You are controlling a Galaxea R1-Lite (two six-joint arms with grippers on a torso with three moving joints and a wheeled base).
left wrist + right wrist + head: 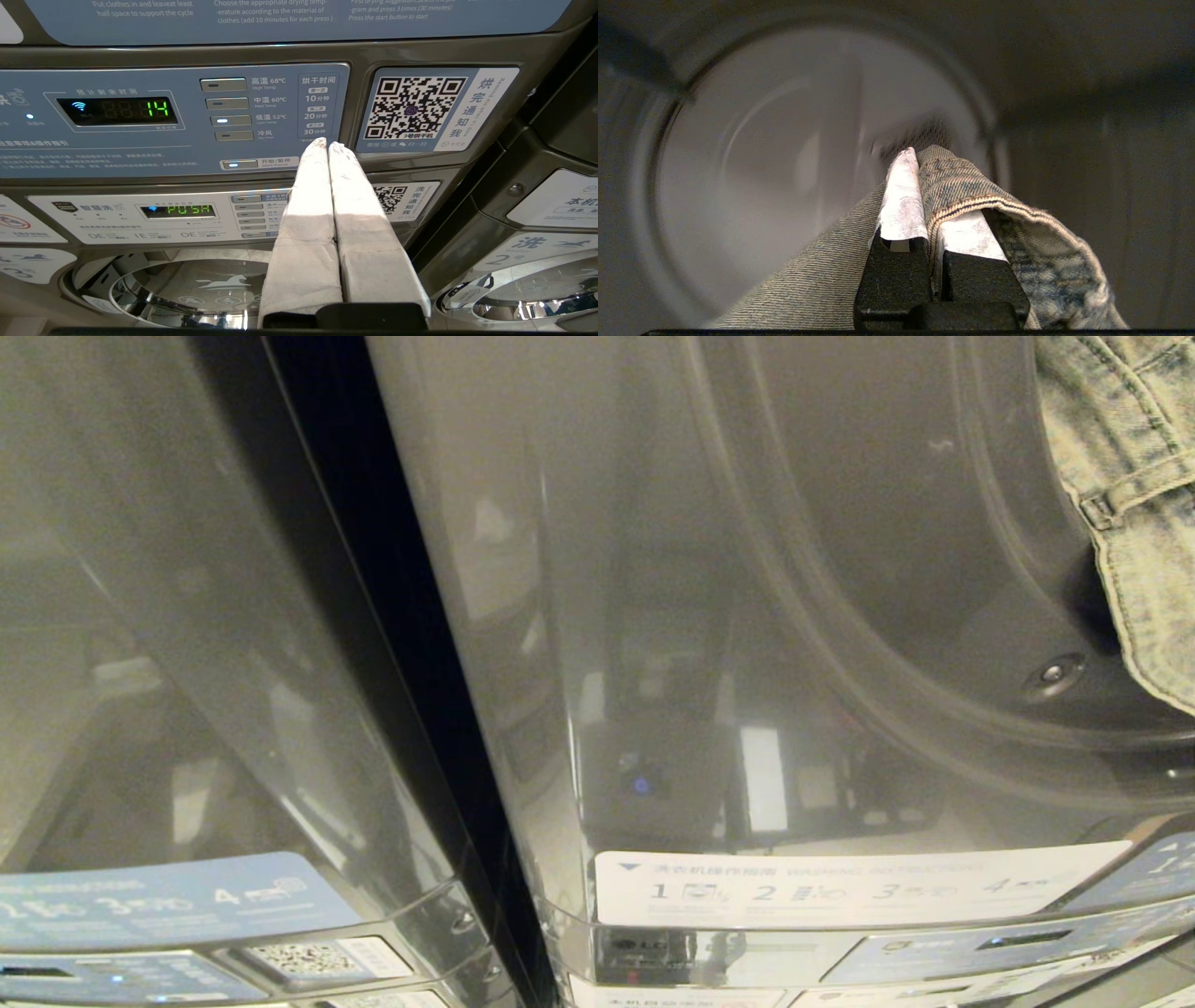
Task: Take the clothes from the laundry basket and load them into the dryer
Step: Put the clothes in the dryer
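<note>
Grey glossy metal fills the head view: 2 machine fronts side by side, the dryer [653, 616] on the right with its big round door opening curving across its upper right corner. In the right wrist view that opening reads as a smooth pale drum [784, 177] with a perforated patch at the back. Hanging at the opening's upper right edge is the denim garment [1130, 504], faded blue, stiff-seamed, with a belt loop and stitched hem. The right gripper [920, 156] is clamped on a fold of that denim, cloth draped over 1 padded finger and trailing below.

To do this well, I judge the arm should carry the fold deep past the rim before letting go, so the trailing cloth does not snag on the door lip.

The left gripper [326, 145], fabric-wrapped fingers pressed together and empty, idles before a control panel [140, 116].
</note>
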